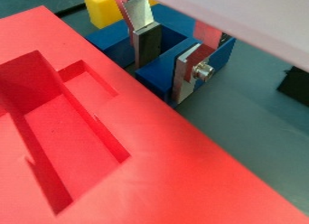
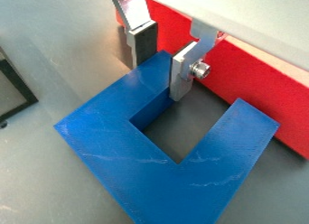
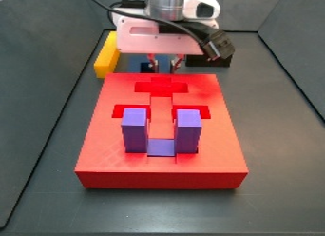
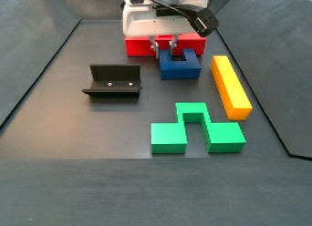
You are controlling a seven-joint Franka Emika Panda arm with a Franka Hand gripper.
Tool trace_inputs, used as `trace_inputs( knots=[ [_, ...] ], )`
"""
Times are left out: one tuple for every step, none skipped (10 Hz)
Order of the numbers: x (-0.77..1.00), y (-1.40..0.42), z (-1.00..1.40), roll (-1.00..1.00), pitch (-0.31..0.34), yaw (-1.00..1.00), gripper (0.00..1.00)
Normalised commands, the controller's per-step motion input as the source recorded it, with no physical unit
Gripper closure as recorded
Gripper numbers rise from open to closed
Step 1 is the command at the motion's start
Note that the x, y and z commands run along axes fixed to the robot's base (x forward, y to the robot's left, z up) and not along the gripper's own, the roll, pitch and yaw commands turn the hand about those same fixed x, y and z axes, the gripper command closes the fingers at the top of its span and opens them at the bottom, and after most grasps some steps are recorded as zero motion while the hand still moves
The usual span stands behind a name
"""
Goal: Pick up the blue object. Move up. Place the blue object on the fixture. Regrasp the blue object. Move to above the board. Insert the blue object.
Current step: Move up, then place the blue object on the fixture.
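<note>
The blue object lies flat on the dark floor right beside the board, its open side facing toward the board's side wall. My gripper is down over it, seen too in a side view. It is closed on one prong: one silver finger stands in the U's gap, the other outside that prong. The fixture stands apart from the block on the floor. The blue object rests on the floor under the hand.
A purple U-shaped block sits in the board. A yellow bar lies beside the blue block, and a green notched block lies nearer the front. Black walls enclose the floor.
</note>
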Motion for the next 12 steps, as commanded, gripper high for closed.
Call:
trace_inputs(
  knots=[
    [-0.04,0.01,0.81,0.01,0.037,-0.04,1.0],
    [-0.09,0.01,0.51,-0.05,0.066,-0.04,1.0],
    [-0.04,0.02,0.25,-0.1,0.048,-0.03,1.0],
    [0.0,0.0,-0.02,0.0,0.0,0.0,1.0],
    [0.0,0.0,-0.02,0.0,0.0,0.0,1.0],
    [0.0,0.0,-0.04,-0.03,0.0,0.0,1.0],
    [0.22,0.13,0.22,-0.25,0.083,-0.11,1.0],
    [0.53,0.25,0.87,-0.57,0.394,-0.21,1.0],
    [0.61,0.12,0.91,-0.64,0.357,-0.28,1.0],
    [0.65,0.06,0.85,-0.7,0.311,-0.32,1.0],
    [0.72,0.0,0.72,-0.84,0.134,-0.37,1.0],
    [0.74,0.01,0.67,-0.89,0.037,-0.37,1.0]
  ],
)
